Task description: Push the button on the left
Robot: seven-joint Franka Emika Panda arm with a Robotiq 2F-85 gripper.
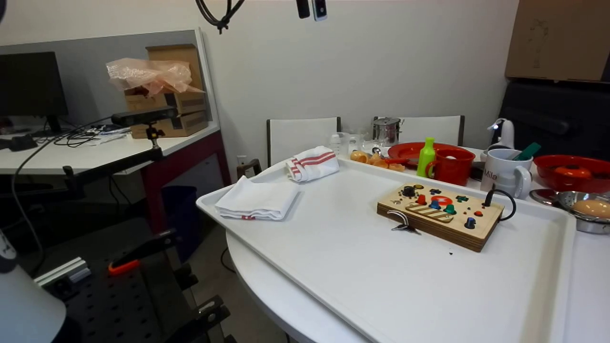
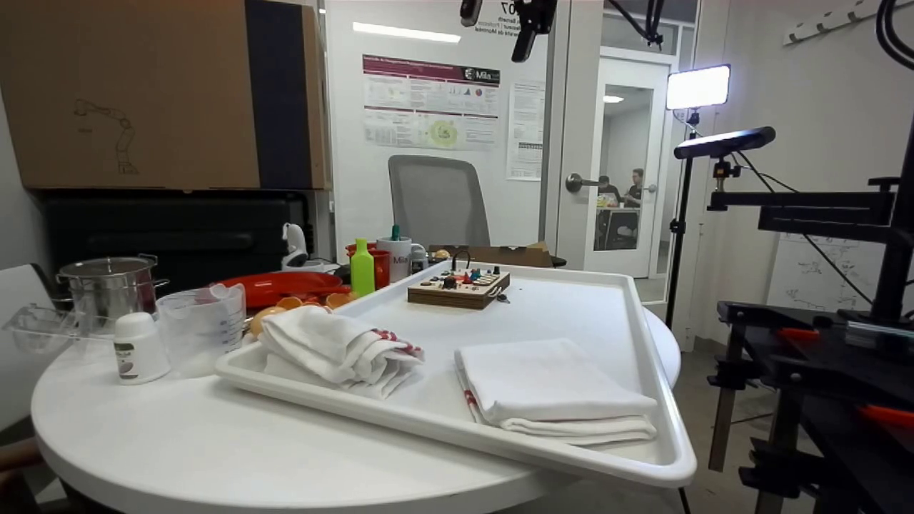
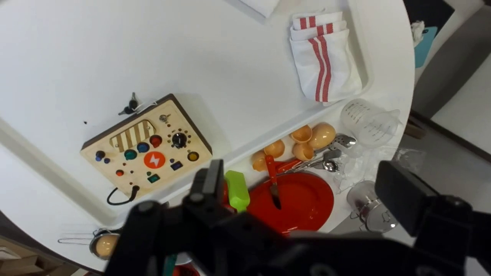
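My pincer (image 3: 302,167), one: stands released, fingers spread wide, at the top edge of both exterior views. Wooden button box (image 3: 137,168), one: left in my wrist view, on white tray (image 3: 172,57); bears red button (image 3: 155,140), blue button (image 3: 142,147), green button (image 3: 130,154). Red-striped cloth (image 3: 333,73), one: upper right.

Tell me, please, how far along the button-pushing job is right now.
Done: no press that I can confirm; the wooden box sits in the white tray. In hand: the pincer hangs open, clear of the box, holding nothing and touching none of the coloured buttons. Left: probably the whole press, lining up, coming down and pushing; which one counts as the left isn't clear.
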